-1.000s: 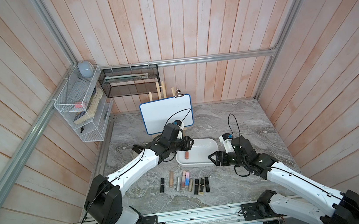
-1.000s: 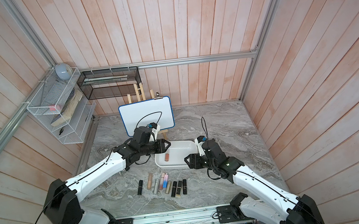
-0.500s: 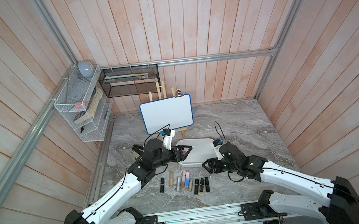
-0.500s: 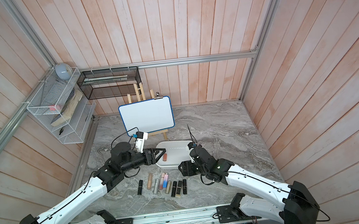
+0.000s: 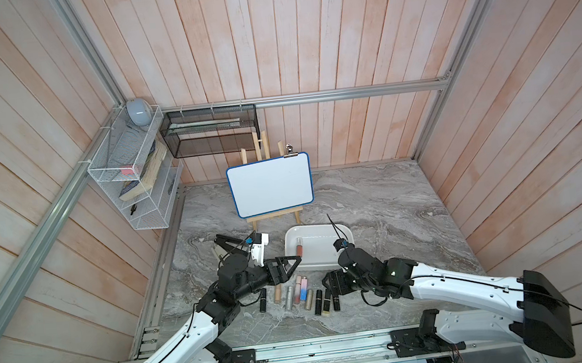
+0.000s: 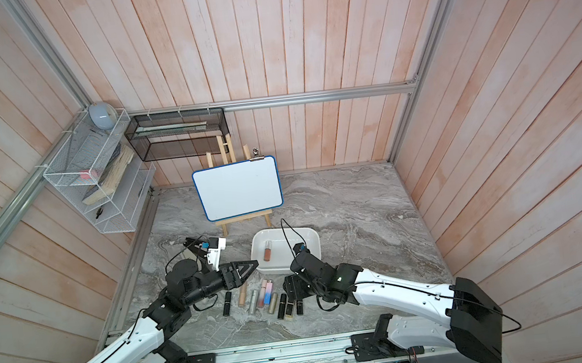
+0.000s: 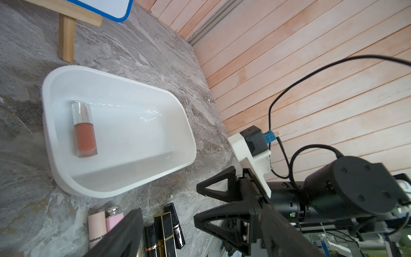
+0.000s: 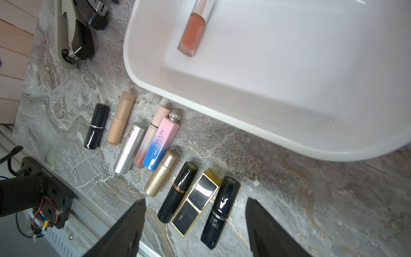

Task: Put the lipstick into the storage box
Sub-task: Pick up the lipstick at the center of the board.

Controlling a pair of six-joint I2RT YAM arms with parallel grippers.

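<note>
The white storage box (image 5: 318,226) (image 6: 283,230) sits mid-table with one peach lipstick tube (image 5: 300,248) (image 7: 84,131) (image 8: 193,29) lying inside it. Several more lipsticks (image 5: 303,291) (image 8: 161,142) lie in a row in front of the box. My left gripper (image 5: 289,269) hangs open and empty over the row's left part, just off the box's near left corner. My right gripper (image 5: 332,288) (image 8: 195,213) is open over the right end of the row. Its fingers straddle three black lipsticks (image 8: 220,211) without touching them.
A whiteboard on a wooden easel (image 5: 270,184) stands behind the box. A white wire rack (image 5: 131,184) and a black mesh basket (image 5: 210,132) hang on the back left walls. A grey-green stapler-like tool (image 8: 73,37) lies left of the box. A metal rail (image 5: 300,351) borders the front.
My left gripper has drawn back from over the box to the near left and opened wider. My right gripper has moved from the box's front right to over the row.
</note>
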